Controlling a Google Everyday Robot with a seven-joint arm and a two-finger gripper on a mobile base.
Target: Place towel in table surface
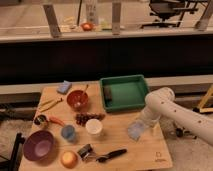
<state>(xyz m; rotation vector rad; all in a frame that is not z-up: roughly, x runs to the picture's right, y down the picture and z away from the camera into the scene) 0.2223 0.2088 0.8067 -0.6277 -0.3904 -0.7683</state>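
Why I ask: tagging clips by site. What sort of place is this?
Probably an office or lab: office chair at back, wooden table with bowls, gripper at the towel beside the green tray.

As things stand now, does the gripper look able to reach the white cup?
Probably yes. The gripper is low over the table at the towel, just right of the white cup, and only bare tabletop lies between them.
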